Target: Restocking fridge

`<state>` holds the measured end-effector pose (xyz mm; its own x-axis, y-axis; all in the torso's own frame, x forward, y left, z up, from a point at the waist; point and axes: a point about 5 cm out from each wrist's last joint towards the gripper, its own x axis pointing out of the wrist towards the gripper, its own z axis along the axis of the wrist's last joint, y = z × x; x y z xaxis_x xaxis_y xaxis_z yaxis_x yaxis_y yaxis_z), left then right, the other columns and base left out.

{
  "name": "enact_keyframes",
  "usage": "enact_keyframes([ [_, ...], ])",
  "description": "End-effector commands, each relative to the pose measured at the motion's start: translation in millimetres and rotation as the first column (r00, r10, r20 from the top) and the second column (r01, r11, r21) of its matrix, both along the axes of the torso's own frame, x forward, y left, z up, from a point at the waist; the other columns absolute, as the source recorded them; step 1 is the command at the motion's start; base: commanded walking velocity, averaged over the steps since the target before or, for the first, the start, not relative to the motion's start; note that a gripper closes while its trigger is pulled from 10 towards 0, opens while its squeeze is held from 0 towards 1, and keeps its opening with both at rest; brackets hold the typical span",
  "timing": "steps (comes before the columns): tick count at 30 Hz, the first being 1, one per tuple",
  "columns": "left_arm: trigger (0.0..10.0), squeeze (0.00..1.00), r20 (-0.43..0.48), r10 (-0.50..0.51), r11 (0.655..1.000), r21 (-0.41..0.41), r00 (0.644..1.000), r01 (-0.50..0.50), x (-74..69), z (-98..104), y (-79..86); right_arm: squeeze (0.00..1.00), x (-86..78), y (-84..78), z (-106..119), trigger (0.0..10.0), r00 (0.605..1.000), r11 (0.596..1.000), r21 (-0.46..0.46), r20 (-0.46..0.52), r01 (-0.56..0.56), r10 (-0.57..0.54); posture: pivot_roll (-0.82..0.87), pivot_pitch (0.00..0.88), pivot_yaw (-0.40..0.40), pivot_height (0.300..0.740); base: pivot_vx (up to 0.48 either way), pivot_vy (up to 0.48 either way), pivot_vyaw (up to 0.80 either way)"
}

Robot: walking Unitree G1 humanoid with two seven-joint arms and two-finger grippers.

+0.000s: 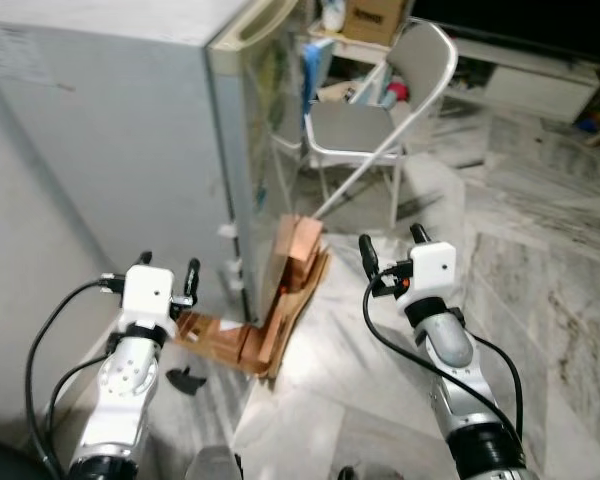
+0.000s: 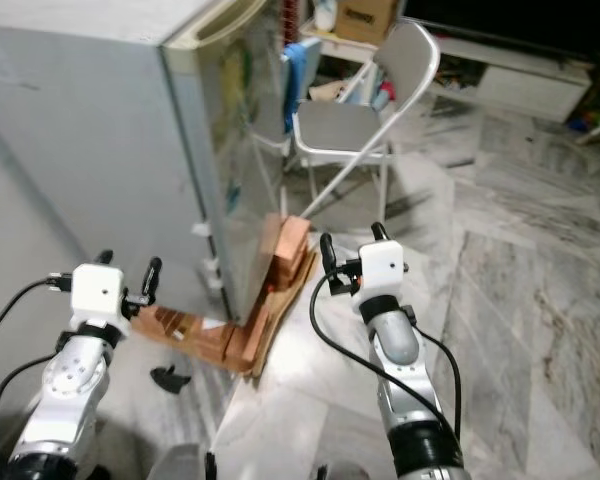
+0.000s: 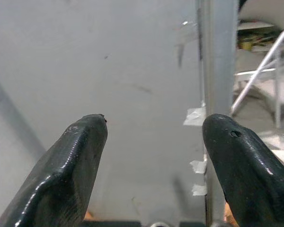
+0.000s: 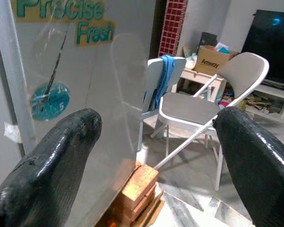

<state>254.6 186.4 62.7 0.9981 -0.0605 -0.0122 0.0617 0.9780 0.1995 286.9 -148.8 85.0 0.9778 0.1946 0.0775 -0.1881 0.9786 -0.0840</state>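
Restocking looks barely begun, to my judgement: the fridge [image 1: 130,150] stands with its door [image 1: 270,130] closed, and I have nothing in hand to put inside. My left gripper [image 1: 167,278] has its fingers spread wide and empty, raised in front of the fridge's grey side wall, near the corner where that side meets the door. My right gripper [image 1: 390,250] is likewise wide open and empty, held out over the marble floor [image 1: 520,260], off to the door's side and apart from it. The fridge rests on wooden blocks [image 1: 280,300] at its base (brick-coloured, stacked under the front corner). A folding chair [image 1: 380,120] stands just beyond the door. What remains, as I see it, is everything: opening the door, fetching items, loading shelves.
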Motion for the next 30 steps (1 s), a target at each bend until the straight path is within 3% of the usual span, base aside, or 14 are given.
enact_keyframes([
  [1,10.0,0.0,0.039,-0.055,0.998,-0.015,0.998,0.056,3.1,7.3,-12.3,0.0,-0.6,-13.1,0.8,10.0,0.999,0.999,-0.003,-0.006,0.047,-0.047,0.07,0.036,-0.011,0.74,0.262,0.0,-0.8],
  [11,10.0,0.0,0.039,-0.067,0.997,-0.02,0.997,0.068,3.6,8.2,-14.7,0.0,-0.3,-11.3,1.0,10.0,0.999,0.999,-0.006,-0.003,0.044,-0.044,0.07,0.04,-0.005,0.74,0.384,0.0,-0.62],
  [18,10.0,0.0,0.033,-0.057,0.998,-0.023,0.998,0.058,3.1,7.4,-10.7,0.0,0.8,-9.9,1.3,10.0,0.999,0.999,-0.009,-0.001,0.042,-0.042,0.07,0.039,-0.003,0.74,0.314,0.351,0.0],
  [30,10.0,0.0,0.012,-0.044,0.999,-0.007,0.999,0.044,-0.6,3.0,-6.4,0.0,1.8,-10.6,1.8,10.0,0.999,0.999,-0.011,0.0,0.043,-0.043,0.07,0.045,-0.009,0.74,0.0,0.049,0.0],
])
